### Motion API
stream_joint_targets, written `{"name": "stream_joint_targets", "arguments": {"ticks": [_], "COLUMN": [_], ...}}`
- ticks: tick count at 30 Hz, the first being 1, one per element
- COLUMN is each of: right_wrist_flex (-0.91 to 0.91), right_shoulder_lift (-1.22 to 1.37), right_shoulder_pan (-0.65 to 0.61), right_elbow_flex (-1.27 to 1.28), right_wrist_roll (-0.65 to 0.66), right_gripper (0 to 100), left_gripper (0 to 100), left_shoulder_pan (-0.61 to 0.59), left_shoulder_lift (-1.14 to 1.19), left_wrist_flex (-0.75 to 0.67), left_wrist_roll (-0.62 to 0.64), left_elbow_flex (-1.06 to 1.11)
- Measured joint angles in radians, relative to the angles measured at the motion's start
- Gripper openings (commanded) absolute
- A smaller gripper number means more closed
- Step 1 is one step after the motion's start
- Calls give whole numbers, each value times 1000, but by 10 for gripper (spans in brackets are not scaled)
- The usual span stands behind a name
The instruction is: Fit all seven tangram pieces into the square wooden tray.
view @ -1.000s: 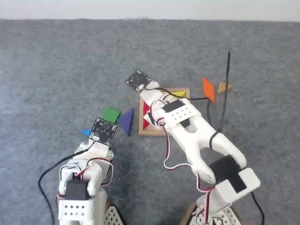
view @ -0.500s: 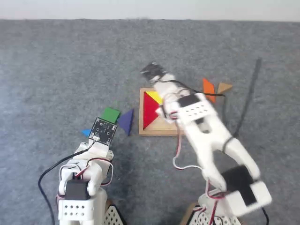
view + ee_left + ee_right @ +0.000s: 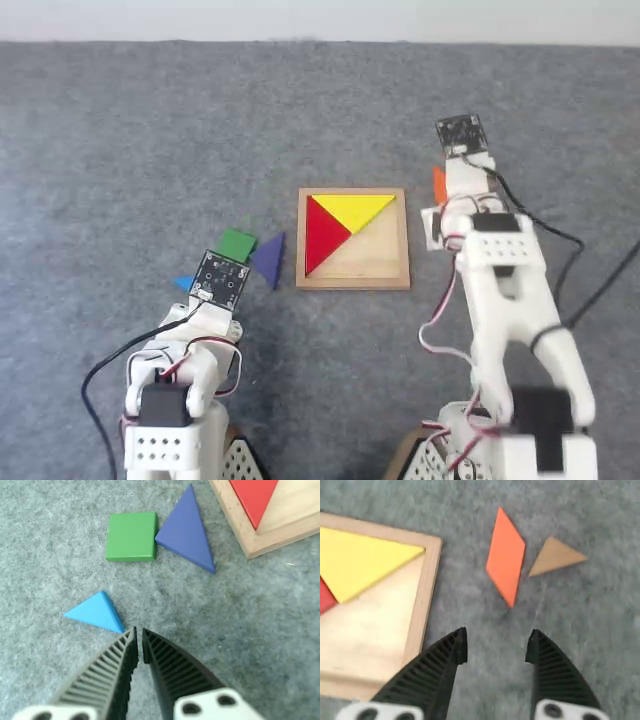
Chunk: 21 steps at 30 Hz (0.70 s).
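The square wooden tray (image 3: 372, 262) lies mid-table holding a red triangle (image 3: 323, 234) and a yellow triangle (image 3: 353, 209). To its left lie a green square (image 3: 237, 243), a dark blue triangle (image 3: 270, 258) and a light blue triangle (image 3: 183, 283). My left gripper (image 3: 138, 633) is shut and empty, its tips just beside the light blue triangle (image 3: 96, 612). My right gripper (image 3: 498, 641) is open and empty above the carpet, between the tray's rim (image 3: 428, 593) and an orange parallelogram (image 3: 505, 556). A tan triangle (image 3: 554, 557) lies next to the orange piece.
Grey carpet covers the table. The right arm (image 3: 500, 290) stands along the tray's right side and hides part of the orange parallelogram (image 3: 438, 184). The left arm (image 3: 180, 380) sits at the near left. The tray's lower right half is bare wood.
The right arm swung off the tray to the right, toward the orange and tan pieces, uncovering the yellow and red triangles in the tray. The left arm kept still.
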Motion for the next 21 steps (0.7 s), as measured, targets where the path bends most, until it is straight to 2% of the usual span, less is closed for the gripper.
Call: {"name": "stream_joint_targets", "arguments": {"ticks": [6,12,17,19,21], "right_wrist_flex": [29,144,192,213,245], "right_shoulder_lift": [273,601,787,827,844], "right_shoulder_pan": [2,-2,0,0,0], "right_elbow_flex": [-273,-605,-784,-833,-872], "right_wrist_roll": [-58,-66,-71,-71,-71], "right_gripper": [219,219,214,169,81], "left_gripper": [16,16,16,16,16], "left_shoulder_pan": [0,0,0,0,0], "left_shoulder_lift": [0,0,0,0,0], "left_wrist_flex": [0,0,0,0,0], "left_wrist_roll": [0,0,0,0,0], "left_elbow_flex": [0,0,0,0,0]}}
